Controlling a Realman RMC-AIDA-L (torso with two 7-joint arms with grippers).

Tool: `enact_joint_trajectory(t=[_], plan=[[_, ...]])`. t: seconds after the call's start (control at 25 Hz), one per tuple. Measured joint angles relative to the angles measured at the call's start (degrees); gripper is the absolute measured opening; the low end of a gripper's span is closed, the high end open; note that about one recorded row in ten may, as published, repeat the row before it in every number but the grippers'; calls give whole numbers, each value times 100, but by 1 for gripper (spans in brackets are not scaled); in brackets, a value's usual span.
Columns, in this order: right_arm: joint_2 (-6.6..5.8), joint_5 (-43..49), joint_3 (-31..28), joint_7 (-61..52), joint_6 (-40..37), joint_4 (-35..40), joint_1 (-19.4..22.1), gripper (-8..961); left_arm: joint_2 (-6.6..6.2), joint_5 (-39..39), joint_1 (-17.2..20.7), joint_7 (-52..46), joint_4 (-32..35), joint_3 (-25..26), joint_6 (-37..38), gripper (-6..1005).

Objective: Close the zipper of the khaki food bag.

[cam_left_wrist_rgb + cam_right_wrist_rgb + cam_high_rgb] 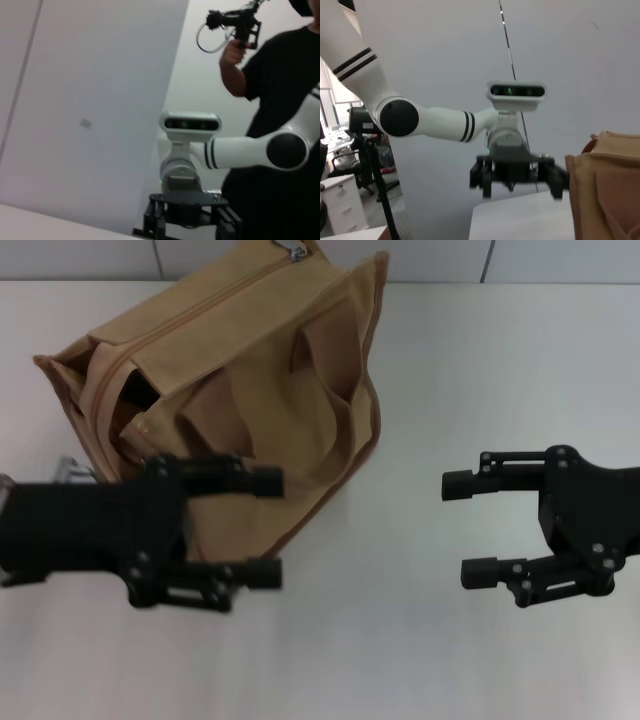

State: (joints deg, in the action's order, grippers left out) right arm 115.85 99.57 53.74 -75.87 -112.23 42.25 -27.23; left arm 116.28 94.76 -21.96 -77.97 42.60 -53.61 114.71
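The khaki food bag (250, 370) stands at the back left of the white table, its two strap handles flopped over the near side. Its zipper (200, 305) runs along the top panel. The silver pull (297, 252) sits at the far end, and the near end gapes open onto a dark inside. My left gripper (272, 527) is open, hovering in front of the bag's near side with nothing between its fingers. My right gripper (460, 529) is open too, well to the right of the bag. An edge of the bag (605, 190) shows in the right wrist view.
White table (420, 660) stretches in front of and to the right of the bag, with a tiled wall behind. A person in black (280, 100) stands beside the robot holding a hand-held device.
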Motion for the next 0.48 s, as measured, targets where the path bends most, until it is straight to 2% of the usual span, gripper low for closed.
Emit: enact_joint_trajectory(t=[0.04, 0.08, 0.16, 0.2, 0.24, 0.48], plan=[[0, 0, 0, 0, 0, 0, 0, 776, 0, 0, 0, 0, 0, 0, 0, 814], [-1, 1, -1, 72, 3, -75, 3, 776, 70, 155, -18, 144, -69, -18, 9, 814], [-15, 3, 6, 171, 20, -216, 9, 776, 70, 155, -18, 144, -69, -18, 9, 814], [-16, 50, 20, 250, 61, -299, 15, 776, 163, 270, -14, 461, -223, -250, 18, 813], [-16, 50, 20, 250, 61, -299, 15, 776, 178, 274, -43, 641, -422, -387, -4, 813], [118, 432, -12, 529, 295, -316, 64, 777, 170, 342, -270, 1100, -1115, -563, -176, 812]])
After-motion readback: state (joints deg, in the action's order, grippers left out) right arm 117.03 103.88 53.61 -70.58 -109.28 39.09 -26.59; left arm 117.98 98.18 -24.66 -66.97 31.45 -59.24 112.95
